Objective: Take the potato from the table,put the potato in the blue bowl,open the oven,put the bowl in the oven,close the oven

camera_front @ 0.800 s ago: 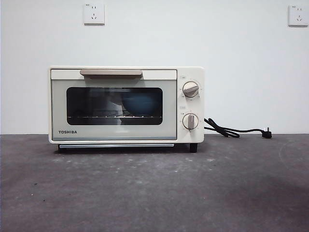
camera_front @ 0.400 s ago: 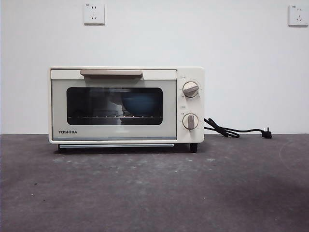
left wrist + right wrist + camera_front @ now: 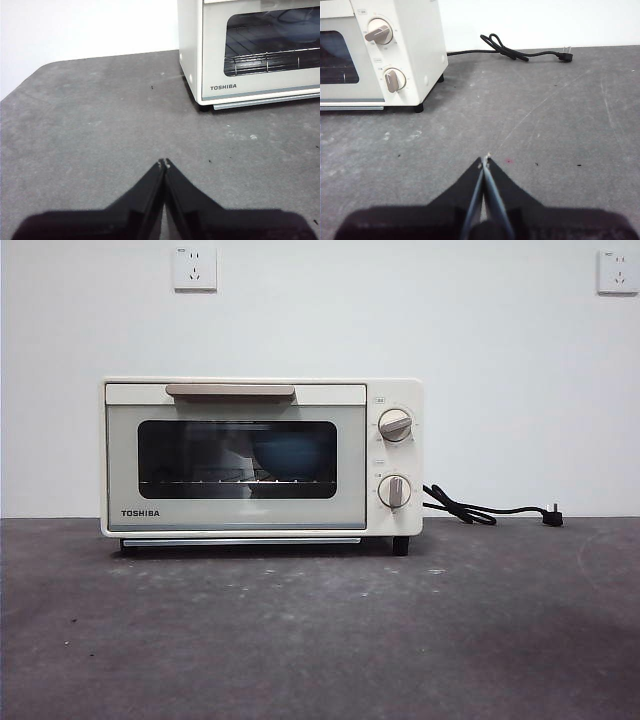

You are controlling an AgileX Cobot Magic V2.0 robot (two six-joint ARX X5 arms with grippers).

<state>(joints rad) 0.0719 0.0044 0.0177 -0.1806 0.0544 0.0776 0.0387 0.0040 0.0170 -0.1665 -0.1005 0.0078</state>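
Black jaws of the left gripper are pressing tip to tip, holding nothing, and hovering above bare dark grey scuffed table. Ahead of this gripper and off to one side, well apart, the cream-white boxy Toshiba toaster oven is standing with its dark glass door fully up against the body. The right gripper is likewise sitting closed on nothing, clear of the same table, with the oven's two round knobs ahead and to the other side, and the black cord trailing further out toward the wall.

Beyond both grippers, behind the glass, the deep round matte blue bowl is resting on the wire rack. The potato is not showing anywhere on the table; it is presumably inside the bowl, though the glass is too dark to confirm.

Across the last second the front view is showing no change: door, beige bar handle and bowl are remaining exactly placed, and no arm is entering. Judgement: every step appears complete, and both arms are idling at rest.
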